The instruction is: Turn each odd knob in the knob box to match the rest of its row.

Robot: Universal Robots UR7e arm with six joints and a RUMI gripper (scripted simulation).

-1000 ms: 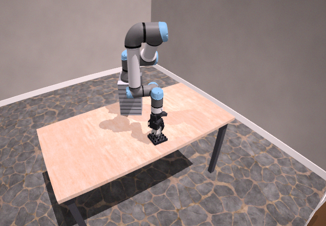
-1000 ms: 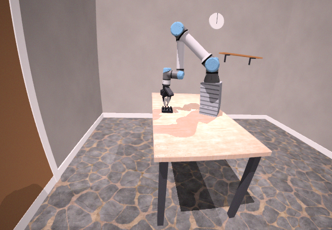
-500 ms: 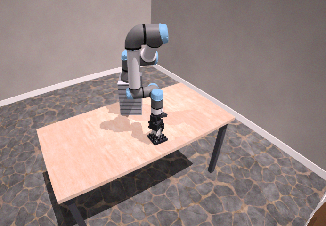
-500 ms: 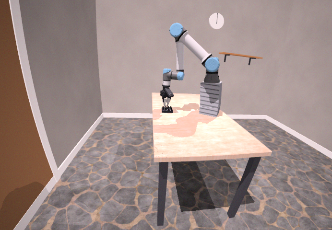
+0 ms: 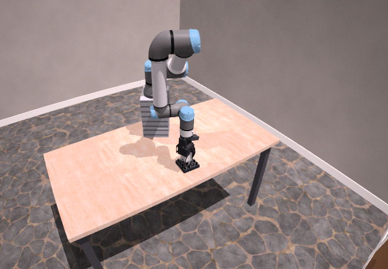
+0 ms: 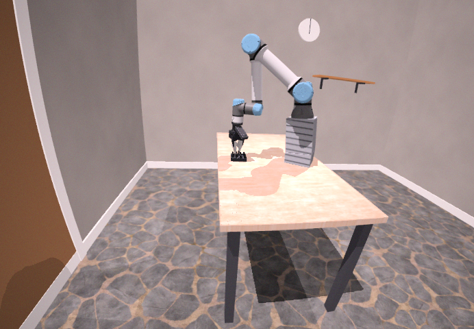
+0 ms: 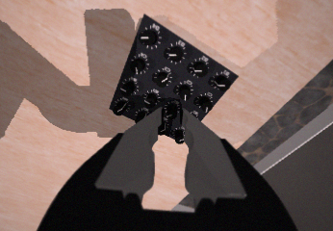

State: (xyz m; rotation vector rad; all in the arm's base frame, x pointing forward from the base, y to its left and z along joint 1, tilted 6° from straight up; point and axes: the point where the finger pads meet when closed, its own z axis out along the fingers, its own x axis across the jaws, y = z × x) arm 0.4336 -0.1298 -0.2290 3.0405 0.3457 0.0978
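The black knob box (image 5: 185, 171) (image 6: 238, 159) (image 7: 200, 86) lies on the table under the arm. My gripper (image 5: 188, 161) (image 6: 238, 152) (image 7: 171, 109) points down over it, its fingers a narrow gap apart. The fingertips stand on either side of knob B2 (image 7: 172, 108), with no clear grip on it. In the wrist view, knob C3 (image 7: 163, 77) has a slanted pointer, while C4 (image 7: 139, 64), C2 (image 7: 185, 90) and C1 (image 7: 204, 102) point roughly down the picture. Row D's pointers look roughly sideways. B1 and parts of row A are hidden by the fingers; B2's pointer is unclear.
The other knobs stand close around the fingertips. The box lies near one long edge of the wooden table (image 5: 105, 177) (image 6: 299, 209). The arm's ribbed grey pedestal (image 5: 156, 121) (image 6: 300, 141) stands at the opposite side. A wall shelf (image 6: 342, 79) is in the background.
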